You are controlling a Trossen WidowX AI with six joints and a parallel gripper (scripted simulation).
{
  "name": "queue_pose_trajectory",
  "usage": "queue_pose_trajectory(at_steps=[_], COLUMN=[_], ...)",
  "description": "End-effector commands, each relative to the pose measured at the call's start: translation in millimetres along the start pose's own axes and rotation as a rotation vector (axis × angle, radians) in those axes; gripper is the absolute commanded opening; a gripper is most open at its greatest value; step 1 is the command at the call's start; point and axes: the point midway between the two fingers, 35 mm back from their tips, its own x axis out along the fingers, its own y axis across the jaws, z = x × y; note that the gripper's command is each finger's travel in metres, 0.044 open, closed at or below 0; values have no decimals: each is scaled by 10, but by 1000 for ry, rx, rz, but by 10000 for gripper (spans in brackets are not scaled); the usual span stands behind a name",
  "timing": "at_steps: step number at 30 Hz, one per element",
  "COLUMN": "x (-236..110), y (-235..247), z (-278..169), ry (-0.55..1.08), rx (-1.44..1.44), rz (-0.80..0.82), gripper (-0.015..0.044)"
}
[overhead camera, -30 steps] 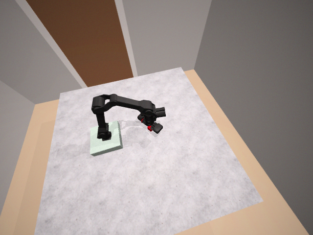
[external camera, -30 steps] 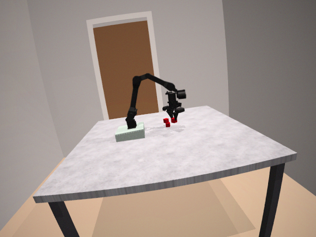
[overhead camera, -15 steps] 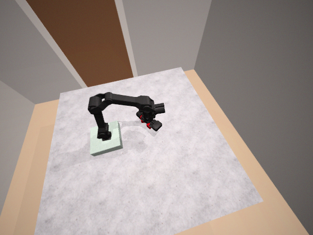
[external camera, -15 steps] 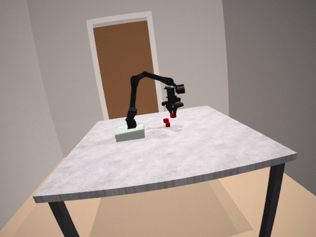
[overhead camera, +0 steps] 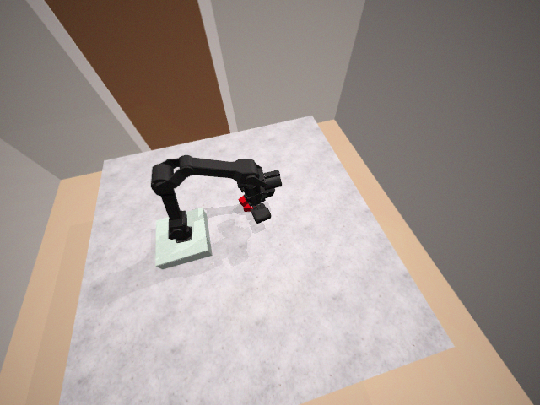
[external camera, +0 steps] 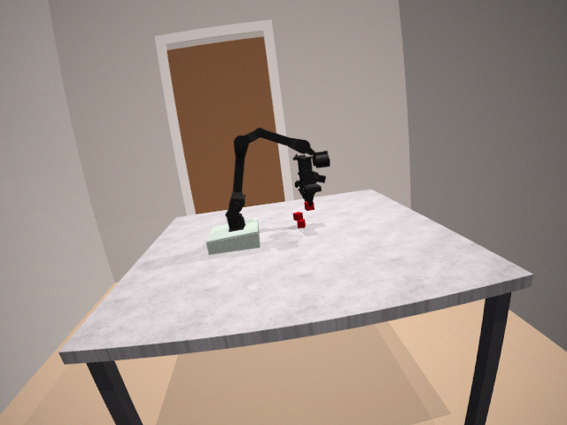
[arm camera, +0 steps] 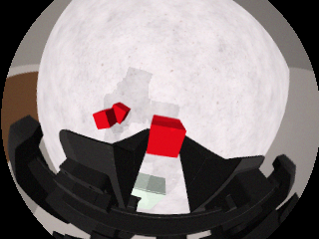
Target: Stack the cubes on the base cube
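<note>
My gripper (overhead camera: 253, 209) (external camera: 309, 203) (arm camera: 165, 134) is shut on a red loose cube (overhead camera: 247, 207) (external camera: 309, 206) (arm camera: 166, 134) and holds it in the air above the table. Below and to its left stands the red base cube (external camera: 300, 223) (arm camera: 122, 112) on the marble table top (overhead camera: 278, 305) (external camera: 320, 274). The other loose red cube (overhead camera: 241, 200) (external camera: 298, 214) (arm camera: 102, 119) sits on top of the base cube, offset toward one corner. In the overhead view most of this stack shows beside the gripper.
The arm's pale green mount block (overhead camera: 198, 251) (external camera: 233, 242) stands left of the cubes. A brown door (external camera: 224, 119) is behind the table. The table's edges lie far from the cubes.
</note>
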Motion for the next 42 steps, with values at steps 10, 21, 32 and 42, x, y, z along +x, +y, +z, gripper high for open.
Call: queue_pose_trajectory(at_steps=[10, 21, 32, 42], x=[28, 51, 76, 95], y=[247, 455, 659, 813], z=[-18, -41, -77, -114], ry=[1, 2, 5, 7], rx=[347, 665, 984, 1229], rz=[4, 5, 6, 7], gripper=[105, 105, 105, 105])
